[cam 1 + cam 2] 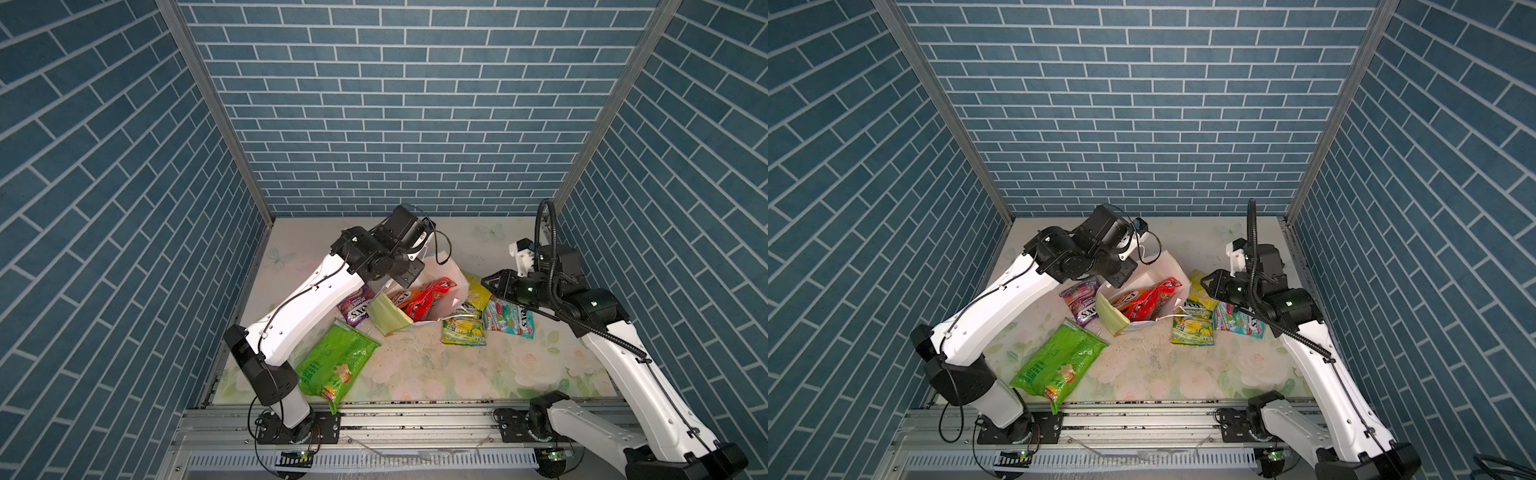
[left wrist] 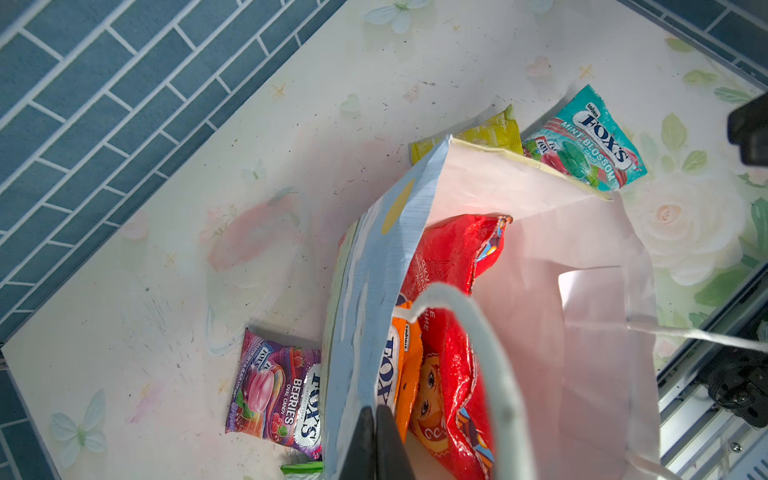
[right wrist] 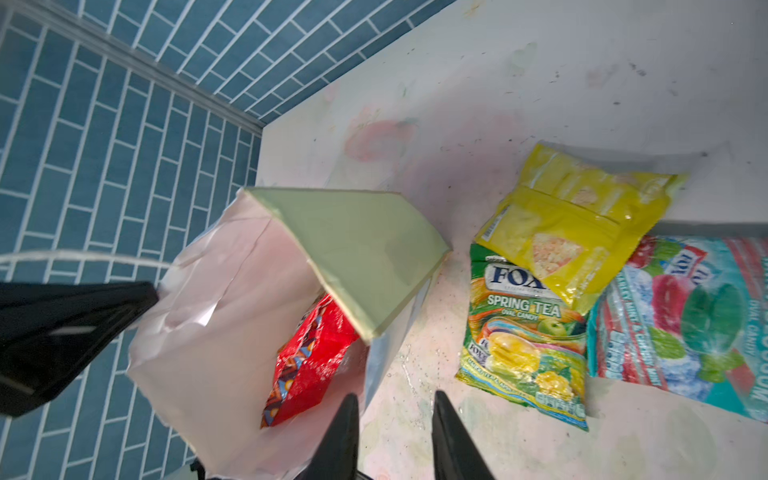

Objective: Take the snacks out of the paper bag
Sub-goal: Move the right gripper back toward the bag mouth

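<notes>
At the middle of the floral tabletop [image 1: 478,374], the paper bag [image 1: 446,270] leans with its mouth gaping, pinned at the rim by the left end effector [image 2: 375,415]. Its fingers are clenched on the blue-and-white printed panel [image 2: 374,270], seen close up in the left wrist view. One white cord handle [image 2: 478,332] loops across the opening just beside that grip.

Two snacks lie inside against the white lining. The red cookie pack [image 2: 453,257] fills only part of the mouth, and an orange FOX'S pack [image 2: 405,361] is wedged between it and the printed panel, right beside the clenched fingers.

The right end effector [image 3: 395,399] hangs at the bag's right side with its jaws parted and nothing between them. In the right wrist view one finger sits over the bag's edge and the other over bare tabletop. Whether either touches anything cannot be told.

The other snacks lie out on the tabletop. Close under the right arm, a yellow pack [image 3: 573,216] overlaps both the Spring Tea pack [image 3: 528,332] and the Mint Blossom pack [image 3: 685,324], all three just right of the bag. On the bag's left side the purple FOX'S Berries pack [image 1: 357,307] lies flat beneath the left arm. The green chip bag [image 1: 336,365] lies nearer the front rail, well apart from both end effectors.
</notes>
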Controlling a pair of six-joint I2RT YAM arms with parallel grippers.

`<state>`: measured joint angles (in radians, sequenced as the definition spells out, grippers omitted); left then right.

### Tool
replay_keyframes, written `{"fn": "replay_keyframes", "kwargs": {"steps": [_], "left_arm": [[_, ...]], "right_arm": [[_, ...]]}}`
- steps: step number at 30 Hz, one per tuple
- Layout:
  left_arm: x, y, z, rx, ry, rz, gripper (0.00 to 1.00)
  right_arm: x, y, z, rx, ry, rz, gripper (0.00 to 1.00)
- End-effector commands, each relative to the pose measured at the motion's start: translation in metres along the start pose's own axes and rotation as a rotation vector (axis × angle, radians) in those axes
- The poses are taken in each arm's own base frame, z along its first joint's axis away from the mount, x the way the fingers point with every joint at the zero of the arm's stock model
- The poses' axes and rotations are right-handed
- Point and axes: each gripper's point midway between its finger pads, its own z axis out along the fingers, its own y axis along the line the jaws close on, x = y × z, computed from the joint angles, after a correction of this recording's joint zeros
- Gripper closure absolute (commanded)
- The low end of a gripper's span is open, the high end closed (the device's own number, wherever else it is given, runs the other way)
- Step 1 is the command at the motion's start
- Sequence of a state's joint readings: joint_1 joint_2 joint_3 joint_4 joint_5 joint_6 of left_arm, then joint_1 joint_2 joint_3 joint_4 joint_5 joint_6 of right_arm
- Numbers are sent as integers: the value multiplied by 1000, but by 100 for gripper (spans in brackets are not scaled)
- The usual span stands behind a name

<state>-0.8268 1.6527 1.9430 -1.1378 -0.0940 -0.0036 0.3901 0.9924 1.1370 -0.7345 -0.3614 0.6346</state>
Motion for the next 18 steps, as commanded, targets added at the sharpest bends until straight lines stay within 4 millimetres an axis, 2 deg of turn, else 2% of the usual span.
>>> {"fn": "replay_keyframes", "kwargs": {"steps": [1, 7, 11, 18], "left_arm": [[-5, 0, 2, -12, -1, 7, 94], [-10, -4, 7, -9, 5, 15, 94], [-11, -4, 6, -14, 5, 13, 93], [-12, -4, 5, -20, 2, 9, 93]], "right_arm": [[6, 14, -7, -17, 17, 13, 69], [10, 13, 11, 25, 52, -66, 66], [-3, 15, 17, 49, 22, -122, 66], [-23, 30, 28, 22, 8, -205, 66]]}}
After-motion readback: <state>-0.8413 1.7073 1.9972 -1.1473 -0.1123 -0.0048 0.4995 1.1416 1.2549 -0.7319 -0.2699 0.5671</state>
